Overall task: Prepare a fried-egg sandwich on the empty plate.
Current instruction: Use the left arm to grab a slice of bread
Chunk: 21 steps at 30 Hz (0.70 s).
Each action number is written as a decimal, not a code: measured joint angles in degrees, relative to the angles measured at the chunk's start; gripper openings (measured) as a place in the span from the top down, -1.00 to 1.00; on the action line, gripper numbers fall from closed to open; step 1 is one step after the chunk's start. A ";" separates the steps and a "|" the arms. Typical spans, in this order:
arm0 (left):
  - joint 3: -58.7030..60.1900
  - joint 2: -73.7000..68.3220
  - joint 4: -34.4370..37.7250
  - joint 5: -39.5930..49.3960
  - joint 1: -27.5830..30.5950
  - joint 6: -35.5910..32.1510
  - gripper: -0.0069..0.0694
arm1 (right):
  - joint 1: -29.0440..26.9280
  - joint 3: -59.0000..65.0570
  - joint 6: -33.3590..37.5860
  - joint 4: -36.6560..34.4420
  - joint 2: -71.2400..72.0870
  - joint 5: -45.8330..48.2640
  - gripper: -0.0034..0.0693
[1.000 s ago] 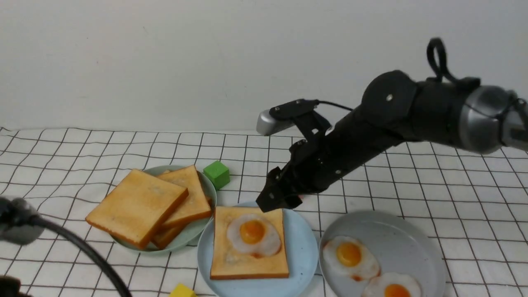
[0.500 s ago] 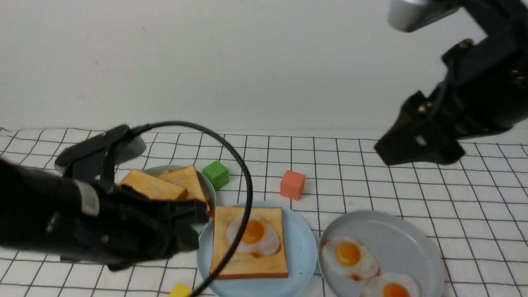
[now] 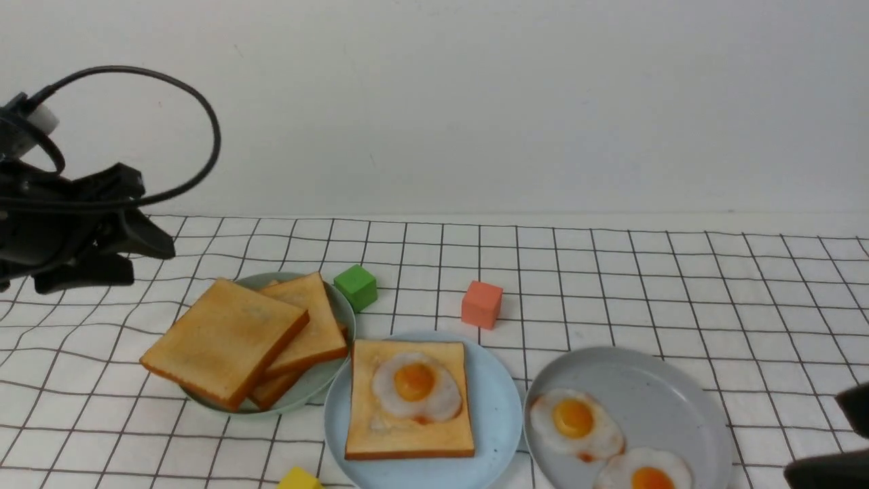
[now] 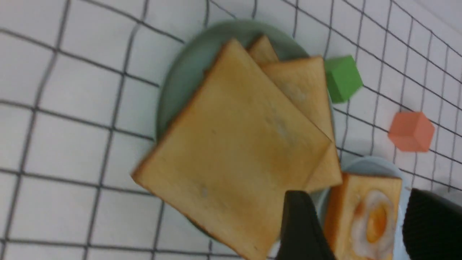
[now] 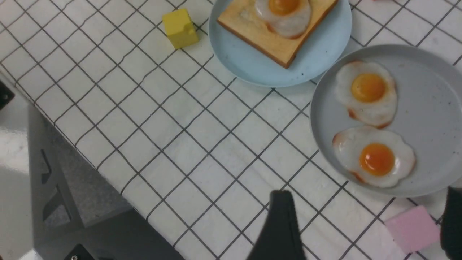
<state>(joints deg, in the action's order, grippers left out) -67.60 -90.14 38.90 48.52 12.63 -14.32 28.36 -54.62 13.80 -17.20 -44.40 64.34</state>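
Note:
The light blue plate (image 3: 502, 407) holds one toast slice (image 3: 407, 435) with a fried egg (image 3: 415, 386) lying bare on top. More toast slices (image 3: 224, 339) are stacked on the pale green plate (image 3: 339, 305) to its left. My left gripper (image 3: 153, 265) hangs open and empty at the far left, above and behind the stacked toast. In the left wrist view my left gripper (image 4: 364, 224) frames the egg toast (image 4: 371, 216) far below. Only the tips of my right gripper (image 3: 845, 441) show in the front view's right corner. In its own wrist view the right gripper (image 5: 366, 224) is open and empty.
A speckled grey plate (image 3: 652, 394) on the right carries two separate fried eggs (image 3: 576, 424) (image 3: 645, 475). Small cubes lie around: green (image 3: 356, 286), orange-red (image 3: 481, 304), yellow (image 3: 299, 479), and pink (image 5: 411, 227) by the right fingers. The table's near edge (image 5: 72, 144) shows in the right wrist view.
The right arm drew back from over the blue plate, up and then down to the right corner. The left arm swept in low, then rose to the far left, its jaws opening.

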 joint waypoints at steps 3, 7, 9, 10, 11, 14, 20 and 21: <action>-5.26 -5.92 -3.30 2.41 0.10 -0.69 -0.48 | 0.00 0.86 0.00 -0.05 1.57 -0.15 -0.64; -12.29 -13.78 -7.10 7.46 0.10 -2.69 -0.73 | 0.00 0.89 0.00 -0.17 2.10 -1.07 -0.64; -14.15 -16.85 -7.63 8.41 0.10 -4.87 -0.74 | 0.00 0.89 0.00 -0.46 2.10 -1.70 -0.64; -14.46 -17.66 -7.68 8.62 0.10 -5.71 -0.74 | 0.00 0.89 0.00 -0.64 2.10 -1.99 -0.64; -14.76 -19.16 -7.43 8.74 0.10 -7.58 -0.73 | 0.00 0.89 0.00 -1.39 2.10 -2.46 -0.64; -15.06 -22.05 -5.79 9.17 0.10 -11.70 -0.67 | 0.00 0.89 0.45 -2.60 2.10 -3.58 -0.64; -15.18 -26.61 -2.93 8.29 0.10 -16.23 -0.61 | 0.00 0.89 6.92 -6.79 2.10 -4.74 -0.64; -15.18 -26.96 -2.66 8.21 0.10 -16.35 -0.61 | 0.00 0.89 7.74 -7.37 2.10 -4.74 -0.63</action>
<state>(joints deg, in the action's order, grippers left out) -82.78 -117.10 36.24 56.73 12.73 -30.67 28.36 -53.73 21.54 -24.58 -42.30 59.60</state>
